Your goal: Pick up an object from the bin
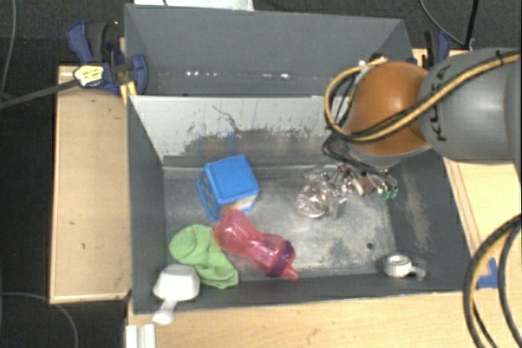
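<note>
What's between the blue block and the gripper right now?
Camera view: past the blue block, bare bin floor, then a clear glassy thing right by the gripper.

From where I stand, the pincer [338, 190] is bare shiny metal, a small knot of bright parts with a speck of green on one side. Right above it sits a glossy orange-brown cover [390, 106], round as a ball. Yellow and black cables [329, 102] loop around that cover and trail back across it. Beyond the cover, away from the pincer, the arm [485, 106] is a thick, smooth grey tube.
</note>
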Robot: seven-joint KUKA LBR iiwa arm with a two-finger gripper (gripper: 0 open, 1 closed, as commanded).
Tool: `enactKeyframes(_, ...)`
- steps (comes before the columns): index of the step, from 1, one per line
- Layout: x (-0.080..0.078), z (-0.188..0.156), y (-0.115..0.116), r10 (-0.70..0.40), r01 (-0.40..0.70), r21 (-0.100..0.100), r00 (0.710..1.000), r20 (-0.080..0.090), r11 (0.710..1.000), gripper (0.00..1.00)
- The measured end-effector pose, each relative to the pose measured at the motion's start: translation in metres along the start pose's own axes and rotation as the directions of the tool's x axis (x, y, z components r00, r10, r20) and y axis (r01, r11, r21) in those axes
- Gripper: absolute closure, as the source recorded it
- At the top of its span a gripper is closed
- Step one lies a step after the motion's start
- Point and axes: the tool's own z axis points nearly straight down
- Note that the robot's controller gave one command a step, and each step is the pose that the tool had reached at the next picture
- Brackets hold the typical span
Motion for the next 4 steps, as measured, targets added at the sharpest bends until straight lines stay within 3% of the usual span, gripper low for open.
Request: enactKeyframes(4,0.001,-0.030,0.001,0.001,-0.001,-0.003,1.000,-0.006,1.000,1.00)
